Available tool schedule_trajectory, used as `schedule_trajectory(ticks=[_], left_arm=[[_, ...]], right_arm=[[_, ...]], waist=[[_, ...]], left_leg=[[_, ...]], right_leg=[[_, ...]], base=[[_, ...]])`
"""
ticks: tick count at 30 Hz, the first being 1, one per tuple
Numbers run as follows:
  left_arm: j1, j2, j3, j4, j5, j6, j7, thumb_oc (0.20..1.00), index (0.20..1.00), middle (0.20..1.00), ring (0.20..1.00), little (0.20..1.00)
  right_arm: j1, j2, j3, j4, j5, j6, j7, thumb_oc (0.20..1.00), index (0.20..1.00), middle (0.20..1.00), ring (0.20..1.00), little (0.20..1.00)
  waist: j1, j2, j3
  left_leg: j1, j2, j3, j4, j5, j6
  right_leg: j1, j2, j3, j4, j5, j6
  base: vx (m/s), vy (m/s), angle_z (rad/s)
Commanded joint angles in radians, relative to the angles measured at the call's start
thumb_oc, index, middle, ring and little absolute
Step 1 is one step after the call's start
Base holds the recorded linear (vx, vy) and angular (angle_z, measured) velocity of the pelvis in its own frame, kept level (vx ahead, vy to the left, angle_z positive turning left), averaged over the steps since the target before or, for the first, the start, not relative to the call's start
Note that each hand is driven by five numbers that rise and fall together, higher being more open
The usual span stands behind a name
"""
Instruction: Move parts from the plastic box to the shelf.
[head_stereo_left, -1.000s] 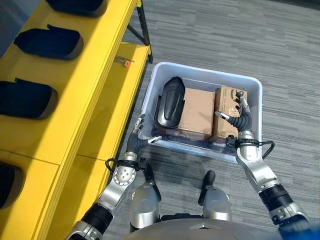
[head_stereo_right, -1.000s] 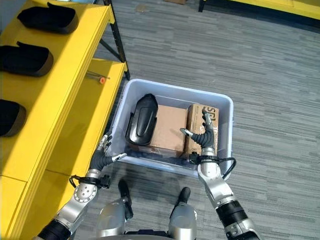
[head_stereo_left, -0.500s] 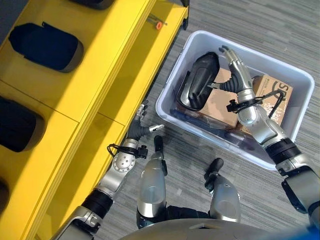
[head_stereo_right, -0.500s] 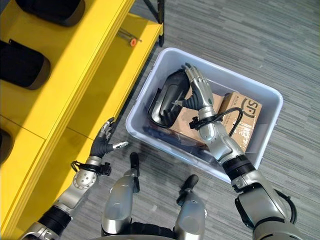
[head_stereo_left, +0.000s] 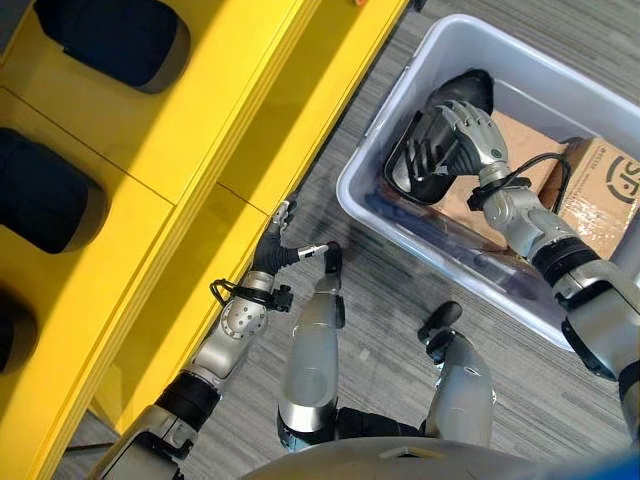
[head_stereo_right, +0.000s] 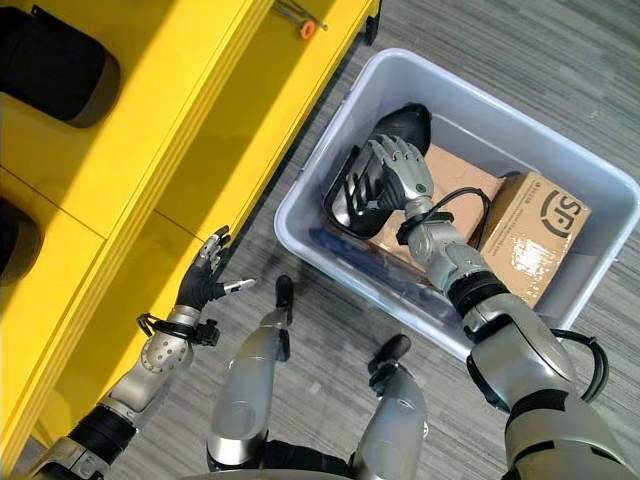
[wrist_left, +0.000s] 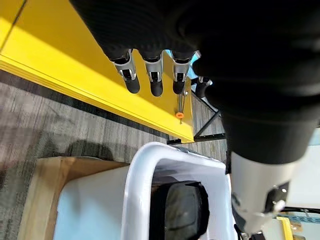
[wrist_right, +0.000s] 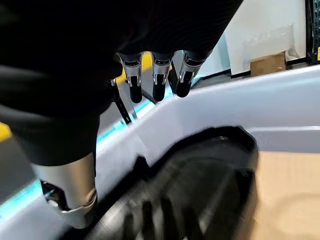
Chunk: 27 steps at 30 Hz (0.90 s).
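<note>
part (head_stereo_right: 385, 165): black, glossy, curved shell | right robot hand (head_stereo_right: 392, 170): fingers straight above it

A plastic box (head_stereo_right: 300, 215) sits at upper right, holding a part (head_stereo_right: 395, 128) beside two cartons (head_stereo_right: 535, 235); the shelf (head_stereo_right: 190, 110) runs along the left.

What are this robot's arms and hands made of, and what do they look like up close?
Both arms are smooth silver-grey shells with black bands at the joints. The left hand and right hand have silver fingers with dark tips, and a dark ribbed cover wraps the palm side and thumb base of each hand. A thin black cable loops at each wrist.
</note>
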Motion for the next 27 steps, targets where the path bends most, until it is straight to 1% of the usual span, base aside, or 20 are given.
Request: schedule_trajectory(ticks=[1,2,3,5,7,8,10,11,15,17,18,19,21,23,24,25,27], left_arm=[[0.006,0.018,-0.027,-0.096,0.003,-0.067,-0.012,1.000,1.000,1.000,1.000,1.000],[0.006,0.018,-0.027,-0.096,0.003,-0.067,-0.012,1.000,1.000,1.000,1.000,1.000],[0.010,0.020,-0.038,-0.107,0.009,-0.065,-0.010,1.000,1.000,1.000,1.000,1.000],[0.012,0.015,-0.039,-0.108,0.004,-0.065,-0.005,1.000,1.000,1.000,1.000,1.000],[0.010,0.009,-0.042,-0.111,0.005,-0.056,-0.005,1.000,1.000,1.000,1.000,1.000],[0.012,0.008,-0.036,-0.122,0.007,-0.045,-0.009,1.000,1.000,1.000,1.000,1.000],[0.019,0.015,-0.036,-0.134,0.010,-0.040,0.005,1.000,1.000,1.000,1.000,1.000],[0.022,0.017,-0.033,-0.137,0.004,-0.039,0.007,1.000,1.000,1.000,1.000,1.000],[0.025,0.010,-0.033,-0.146,0.008,-0.039,0.001,1.000,1.000,1.000,1.000,1.000],[0.030,0.006,-0.030,-0.146,0.007,-0.045,-0.004,1.000,1.000,1.000,1.000,1.000],[0.030,0.006,-0.030,-0.146,0.006,-0.045,-0.005,1.000,1.000,1.000,1.000,1.000],[0.026,0.005,-0.031,-0.142,0.005,-0.045,0.001,1.000,1.000,1.000,1.000,1.000],[0.024,0.005,-0.030,-0.141,-0.001,-0.044,0.003,1.000,1.000,1.000,1.000,1.000],[0.022,0.007,-0.028,-0.138,0.005,-0.042,0.004,1.000,1.000,1.000,1.000,1.000],[0.019,0.006,-0.029,-0.132,0.000,-0.045,0.002,1.000,1.000,1.000,1.000,1.000],[0.015,0.003,-0.032,-0.126,0.003,-0.048,0.002,1.000,1.000,1.000,1.000,1.000],[0.009,0.002,-0.039,-0.120,0.018,-0.054,0.011,1.000,1.000,1.000,1.000,1.000]], right_arm=[[-0.070,-0.029,0.015,0.033,0.048,0.032,0.011,1.000,1.000,1.000,1.000,1.000],[-0.070,-0.029,0.015,0.033,0.048,0.032,0.011,1.000,1.000,1.000,1.000,1.000],[-0.087,-0.014,0.001,0.105,0.098,0.069,0.030,1.000,1.000,1.000,1.000,1.000],[-0.093,-0.012,-0.011,0.164,0.122,0.083,0.100,1.000,1.000,1.000,1.000,1.000],[-0.089,-0.009,-0.020,0.204,0.135,0.118,0.157,1.000,1.000,1.000,1.000,1.000],[-0.079,-0.012,-0.030,0.227,0.145,0.144,0.174,1.000,1.000,1.000,1.000,1.000],[-0.057,-0.021,-0.066,0.289,0.151,0.223,0.240,1.000,1.000,1.000,1.000,1.000],[-0.042,-0.023,-0.083,0.313,0.140,0.254,0.248,1.000,1.000,1.000,1.000,1.000],[0.005,-0.030,-0.129,0.352,0.151,0.282,0.255,1.000,1.000,1.000,1.000,1.000],[0.066,-0.032,-0.161,0.360,0.154,0.274,0.251,1.000,1.000,1.000,1.000,1.000],[0.070,-0.032,-0.162,0.360,0.154,0.273,0.247,1.000,1.000,1.000,1.000,1.000],[0.084,-0.031,-0.169,0.361,0.154,0.270,0.228,1.000,1.000,1.000,1.000,1.000],[0.101,-0.031,-0.178,0.356,0.164,0.280,0.224,1.000,1.000,1.000,1.000,1.000],[0.129,-0.027,-0.192,0.350,0.115,0.275,0.200,1.000,1.000,1.000,1.000,1.000],[0.136,-0.028,-0.187,0.349,0.097,0.265,0.172,1.000,1.000,1.000,1.000,1.000],[0.143,-0.028,-0.184,0.348,0.110,0.250,0.135,1.000,1.000,1.000,1.000,1.000],[0.142,-0.030,-0.183,0.337,0.167,0.199,0.062,1.000,1.000,1.000,1.000,1.000]], waist=[[0.016,0.039,-0.031],[0.016,0.039,-0.031],[0.026,0.047,-0.031],[0.029,0.054,-0.031],[0.030,0.057,-0.031],[0.030,0.058,-0.031],[0.027,0.062,-0.031],[0.026,0.062,-0.031],[0.014,0.059,-0.031],[0.000,0.054,-0.031],[-0.001,0.053,-0.031],[-0.007,0.051,-0.031],[-0.012,0.048,-0.031],[-0.021,0.045,-0.031],[-0.024,0.044,-0.031],[-0.026,0.043,-0.031],[-0.031,0.042,-0.031]], left_leg=[[-0.033,0.015,-0.067,0.030,-0.064,-0.040],[-0.033,0.015,-0.067,0.030,-0.064,-0.040],[-0.043,0.009,-0.070,0.027,-0.063,-0.037],[-0.049,0.005,-0.069,0.021,-0.060,-0.035],[-0.053,0.004,-0.066,0.018,-0.059,-0.034],[-0.055,0.004,-0.063,0.018,-0.058,-0.032],[-0.052,0.005,-0.056,0.011,-0.056,-0.031],[-0.049,0.005,-0.052,0.007,-0.056,-0.030],[-0.028,0.010,-0.038,-0.003,-0.057,-0.029],[-0.003,0.017,-0.025,-0.016,-0.057,-0.030],[-0.001,0.017,-0.025,-0.016,-0.057,-0.030],[0.004,0.019,-0.020,-0.015,-0.058,-0.029],[0.009,0.020,-0.017,-0.014,-0.061,-0.029],[0.021,0.021,-0.012,-0.014,-0.063,-0.029],[0.025,0.022,-0.010,-0.013,-0.064,-0.029],[0.029,0.022,-0.009,-0.013,-0.064,-0.028],[0.032,0.024,-0.004,-0.013,-0.065,-0.027]], right_leg=[[-0.046,0.027,0.039,0.098,-0.047,0.001],[-0.046,0.027,0.039,0.098,-0.047,0.001],[-0.061,0.019,0.036,0.111,-0.048,0.002],[-0.073,0.015,0.036,0.120,-0.050,0.002],[-0.079,0.011,0.036,0.123,-0.051,0.002],[-0.084,0.008,0.037,0.127,-0.050,0.003],[-0.091,0.003,0.037,0.136,-0.051,0.004],[-0.091,0.002,0.036,0.134,-0.050,0.005],[-0.075,0.004,0.037,0.113,-0.039,0.008],[-0.053,0.012,0.039,0.084,-0.030,0.011],[-0.052,0.012,0.039,0.083,-0.029,0.011],[-0.046,0.014,0.041,0.074,-0.025,0.012],[-0.041,0.016,0.043,0.070,-0.024,0.013],[-0.029,0.023,0.047,0.055,-0.018,0.015],[-0.026,0.024,0.049,0.052,-0.015,0.016],[-0.019,0.026,0.049,0.045,-0.013,0.017],[-0.015,0.028,0.050,0.037,-0.008,0.018]], base=[[-0.01,-0.012,0.06],[0.00,0.000,0.00],[0.00,0.027,0.06],[-0.01,0.050,0.09],[-0.01,0.038,0.09],[0.00,0.028,0.06],[0.01,0.046,0.02],[0.00,0.046,0.01],[0.00,0.000,0.00],[0.00,0.000,0.00],[-0.01,-0.003,-0.03],[-0.01,-0.003,-0.03],[-0.01,-0.006,-0.05],[-0.02,-0.014,-0.06],[-0.01,-0.017,-0.07],[-0.01,-0.020,-0.09],[-0.01,-0.016,-0.12]])
